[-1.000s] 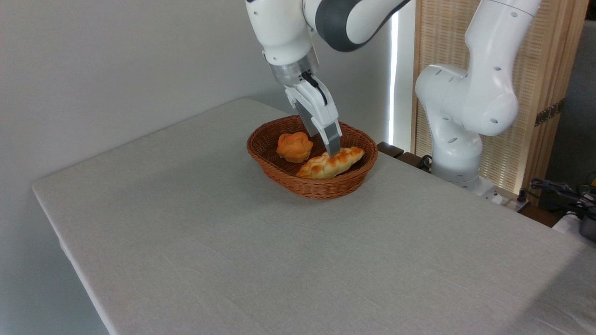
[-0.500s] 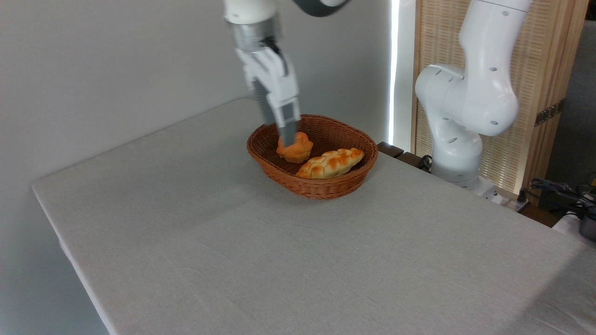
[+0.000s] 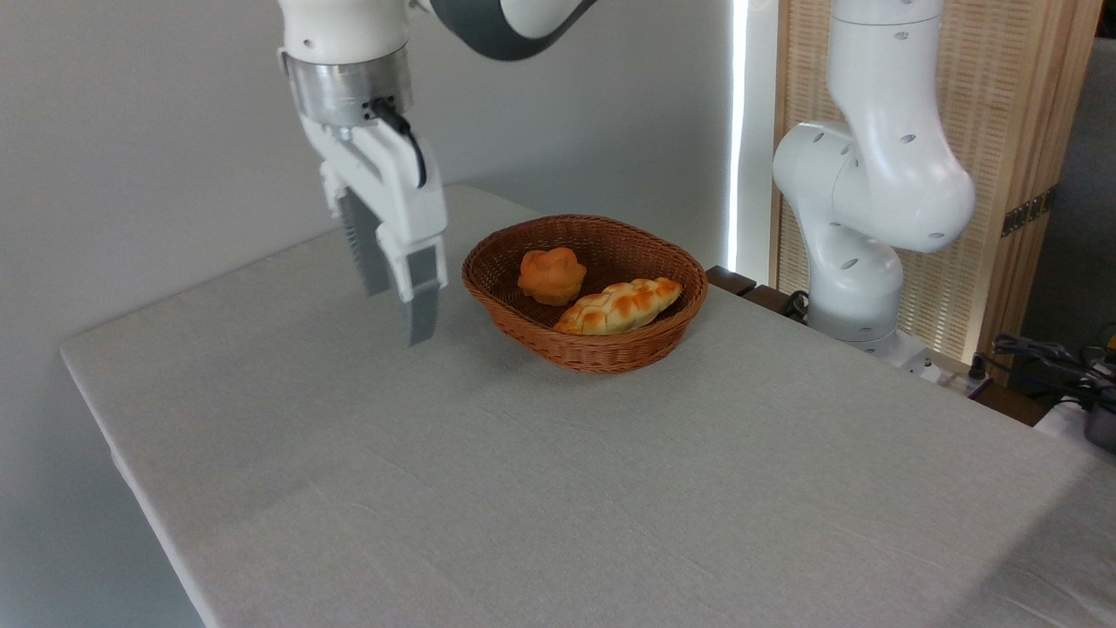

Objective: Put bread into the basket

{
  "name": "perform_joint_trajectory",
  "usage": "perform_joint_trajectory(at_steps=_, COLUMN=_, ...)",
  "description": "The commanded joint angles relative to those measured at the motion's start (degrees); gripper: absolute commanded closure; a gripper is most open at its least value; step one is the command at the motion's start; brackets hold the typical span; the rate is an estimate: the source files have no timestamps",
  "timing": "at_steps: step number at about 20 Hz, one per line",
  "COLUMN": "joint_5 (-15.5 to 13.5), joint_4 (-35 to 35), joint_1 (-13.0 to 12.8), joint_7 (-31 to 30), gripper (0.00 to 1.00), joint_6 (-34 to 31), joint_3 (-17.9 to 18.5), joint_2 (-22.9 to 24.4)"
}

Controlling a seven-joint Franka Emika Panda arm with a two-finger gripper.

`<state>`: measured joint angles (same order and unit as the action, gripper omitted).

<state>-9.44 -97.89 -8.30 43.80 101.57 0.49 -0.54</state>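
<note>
Now the gripper [image 3: 397, 307] hangs above the table [image 3: 523, 488], left of the basket [image 3: 584, 349], fingers pointing down, spread and empty. Inside the basket lie the bread [image 3: 619, 306] and a small round bun [image 3: 551, 275].

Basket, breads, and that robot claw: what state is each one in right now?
basket: upright on the table, holding both breads.
bread: lying inside the basket, released.
round bun: sitting in the basket beside the bread.
gripper: left of the basket, above the table, jaws apart and empty.
</note>
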Motion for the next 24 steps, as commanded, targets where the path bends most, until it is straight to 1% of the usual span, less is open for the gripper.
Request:
perform_joint_trajectory(at_steps=1, joint_5=0.8, joint_4=1.6, joint_1=1.4, joint_7=-0.9, gripper=0.0, joint_6=2.0, joint_3=-1.2, joint_2=-2.4)
perform_joint_trajectory(at_steps=4, joint_5=2.0, joint_4=1.6, joint_1=2.6, joint_7=-2.7, gripper=0.0, joint_6=1.6, joint_3=-2.9, joint_2=-2.9)
perform_joint_trajectory(at_steps=5, joint_5=3.4, joint_4=1.6, joint_1=3.1, joint_7=-4.8, gripper=0.0, joint_6=1.6, joint_3=-4.4, joint_2=-3.0)
perform_joint_trajectory(at_steps=6, joint_5=4.1, joint_4=1.6, joint_1=3.6, joint_7=-5.9, gripper=0.0, joint_6=1.6, joint_3=-5.1, joint_2=-2.9)
perform_joint_trajectory(at_steps=7, joint_5=5.6, joint_4=1.6, joint_1=4.4, joint_7=-7.3, gripper=0.0, joint_6=1.6, joint_3=-6.0, joint_2=-3.0)
perform_joint_trajectory(at_steps=10, joint_5=7.1, joint_4=1.6, joint_1=4.9, joint_7=-7.1, gripper=0.0, joint_6=1.6, joint_3=-6.6, joint_2=-3.0)
perform_joint_trajectory(at_steps=24, joint_5=7.2, joint_4=1.6, joint_1=4.8, joint_7=-7.4, gripper=0.0, joint_6=1.2, joint_3=-5.9, joint_2=-3.0)
